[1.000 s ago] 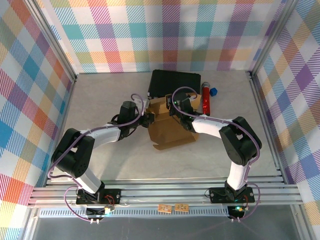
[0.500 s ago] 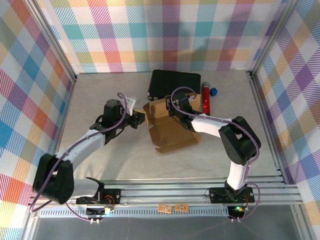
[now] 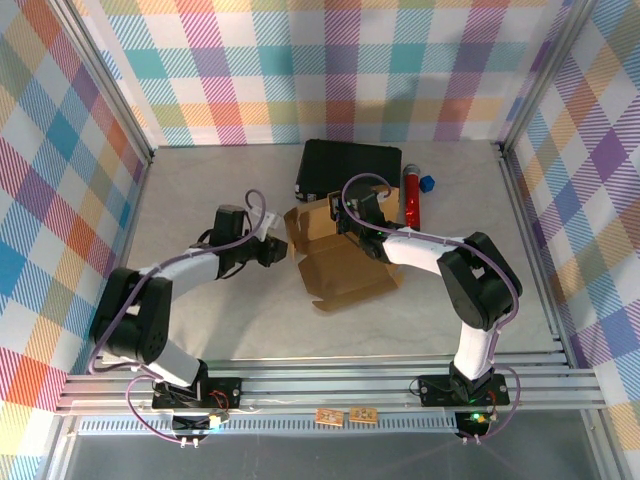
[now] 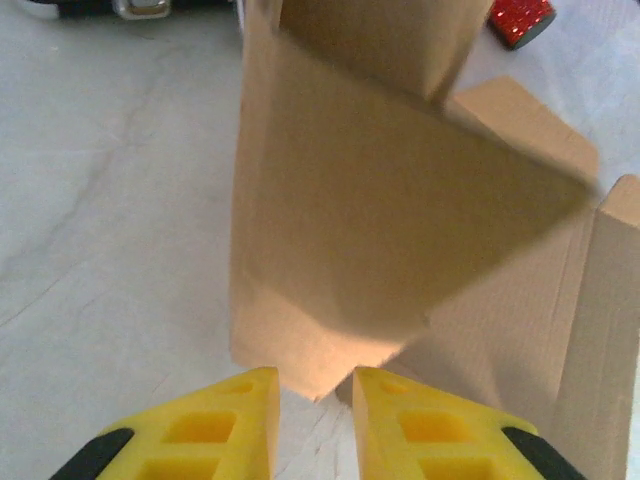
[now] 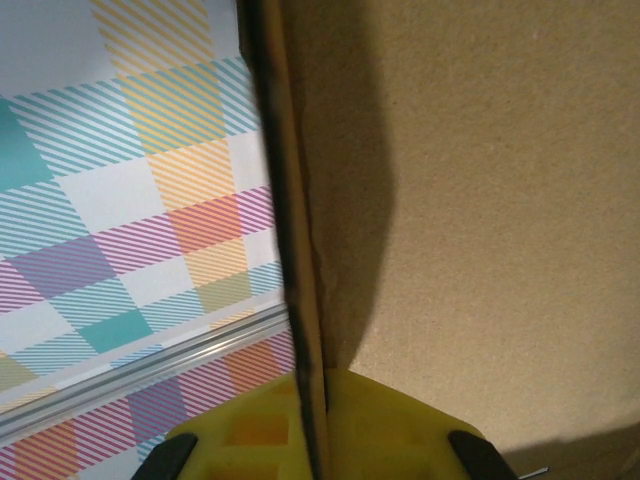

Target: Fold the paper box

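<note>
The paper box point(image 3: 348, 268) lies partly folded in the middle of the table, a brown cardboard sheet with its left and back flaps raised. My left gripper point(image 3: 283, 250) is at the box's left side, open. In the left wrist view its yellow fingers point(image 4: 240, 415) stand apart with bare table between them, and the corner of a raised flap point(image 4: 330, 250) hangs just ahead of the gap. My right gripper point(image 3: 343, 212) is at the box's back edge, shut on an upright flap. In the right wrist view the flap's edge point(image 5: 290, 220) runs straight down between the closed pads.
A black hard case point(image 3: 350, 165) lies right behind the box. A red cylinder point(image 3: 411, 197) and a small blue piece point(image 3: 428, 184) sit at the back right. Plaid walls and metal rails enclose the table. Bare table lies left of the box and in front of it.
My left gripper drew back to the left from the box's left flap and went slightly lower. The right gripper kept its hold; the box shifted slightly.
</note>
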Motion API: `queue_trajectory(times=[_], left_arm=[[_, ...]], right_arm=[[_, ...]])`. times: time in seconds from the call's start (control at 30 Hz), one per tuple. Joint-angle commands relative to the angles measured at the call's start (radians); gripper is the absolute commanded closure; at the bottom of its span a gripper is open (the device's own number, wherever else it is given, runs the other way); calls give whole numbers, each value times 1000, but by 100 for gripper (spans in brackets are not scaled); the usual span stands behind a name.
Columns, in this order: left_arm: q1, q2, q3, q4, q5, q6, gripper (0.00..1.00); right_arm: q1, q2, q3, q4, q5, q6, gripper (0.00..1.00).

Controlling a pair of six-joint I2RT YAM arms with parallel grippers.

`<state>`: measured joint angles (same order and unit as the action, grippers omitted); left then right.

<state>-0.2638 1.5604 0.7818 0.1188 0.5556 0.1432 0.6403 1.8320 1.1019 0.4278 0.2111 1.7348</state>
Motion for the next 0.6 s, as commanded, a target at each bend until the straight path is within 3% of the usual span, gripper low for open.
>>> queue_trajectory(times=[0.0,0.13,0.57], left_arm=[[8,48,66,155,133,-68,73],[-19,86,89,197,169,-96,71],[-101,107,112,191,97,-68,70]], right_arm=[[-5,10,1,-20,-20,5,100],[-11,11,-6,-8,-30,10,100],[-21,20,-1,2,-56,9,100]])
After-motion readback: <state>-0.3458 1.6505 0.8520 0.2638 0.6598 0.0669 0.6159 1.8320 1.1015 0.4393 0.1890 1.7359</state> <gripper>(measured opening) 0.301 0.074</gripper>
